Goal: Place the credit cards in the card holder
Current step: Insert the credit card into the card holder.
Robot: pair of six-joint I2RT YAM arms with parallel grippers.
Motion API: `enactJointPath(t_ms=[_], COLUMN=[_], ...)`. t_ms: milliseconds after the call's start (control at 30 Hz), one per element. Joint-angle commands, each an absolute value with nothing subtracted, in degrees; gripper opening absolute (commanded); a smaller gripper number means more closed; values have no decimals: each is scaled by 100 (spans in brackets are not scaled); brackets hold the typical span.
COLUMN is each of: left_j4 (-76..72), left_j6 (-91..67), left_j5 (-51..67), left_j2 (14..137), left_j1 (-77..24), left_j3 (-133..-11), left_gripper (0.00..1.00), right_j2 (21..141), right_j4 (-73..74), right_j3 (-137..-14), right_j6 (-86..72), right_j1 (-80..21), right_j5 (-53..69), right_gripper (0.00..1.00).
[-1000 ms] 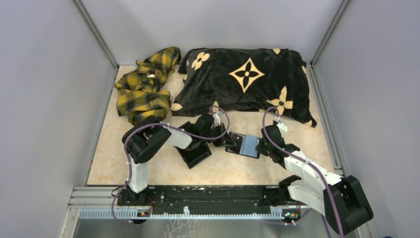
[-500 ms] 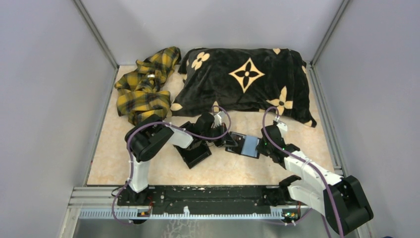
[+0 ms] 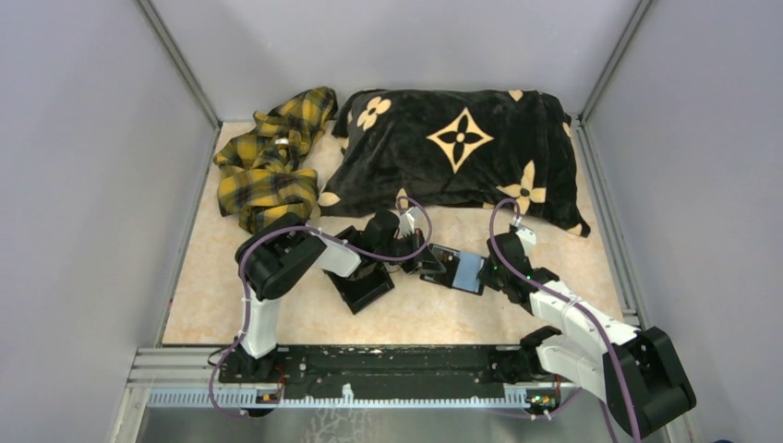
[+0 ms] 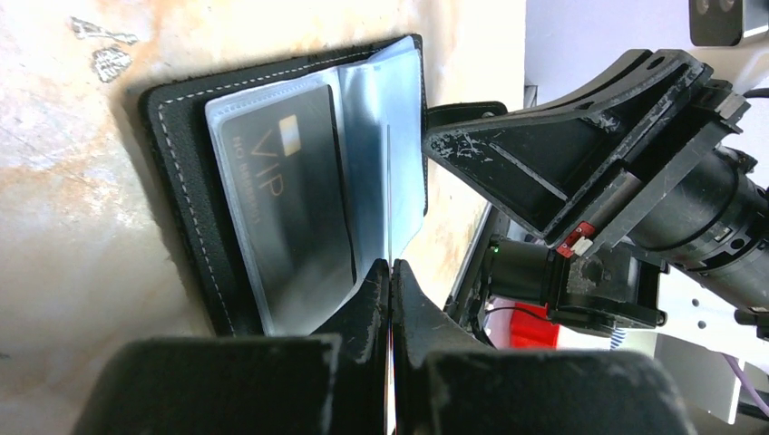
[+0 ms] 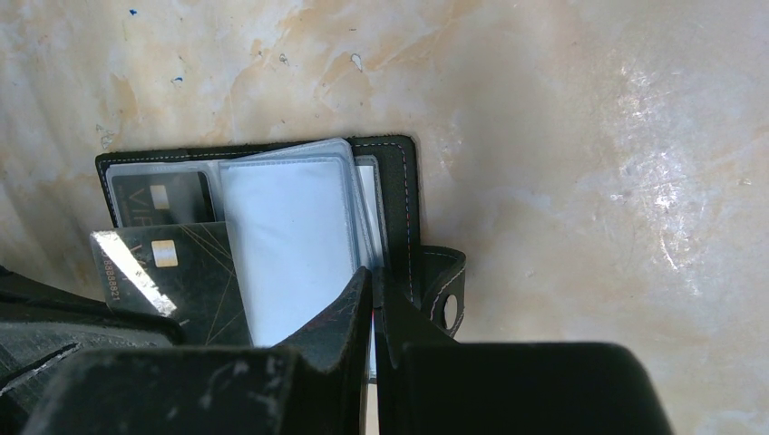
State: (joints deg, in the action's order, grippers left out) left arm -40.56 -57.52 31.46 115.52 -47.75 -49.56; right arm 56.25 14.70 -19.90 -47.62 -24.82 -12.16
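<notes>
The black card holder (image 3: 455,270) lies open on the marble-look table between both grippers. A dark VIP card (image 4: 281,199) sits in one of its clear sleeves. My left gripper (image 4: 390,265) is shut on a credit card (image 5: 181,281), dark with a gold chip, whose far end reaches over the holder's left half. In the left wrist view this card shows only as a thin edge (image 4: 388,199). My right gripper (image 5: 373,272) is shut on the pale blue sleeve pages at the holder's near right edge (image 5: 399,181), beside its snap strap (image 5: 444,290).
A larger black tray (image 3: 365,286) lies just left of the holder, under the left arm. A black pillow with tan flowers (image 3: 457,148) and a yellow plaid cloth (image 3: 268,161) fill the back. Grey walls close in on both sides.
The left arm has shifted very slightly with its card. The right gripper and the card holder have kept their place.
</notes>
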Motion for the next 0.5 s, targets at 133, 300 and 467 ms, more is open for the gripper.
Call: enactJointPath(t_ms=[133, 300, 467], left_j4=[-4467, -4444, -4306], left_j6=[-5794, -5760, -5627], left_j5=[3313, 3323, 3333], left_j2=[11695, 11791, 11928], left_j1=[-4770, -4767, -4772], left_j3=[-4890, -4959, -5103], left_gripper=[0, 0, 0], right_j2=[5569, 5554, 5561], right_j4=[1761, 1791, 1823], right_j3=[-1966, -1969, -1998], right_j6=[-4693, -4693, -4685], right_j1=[-2388, -2391, -2391], right_j5=[-1356, -1374, -1378], right_gripper=[4, 4, 4])
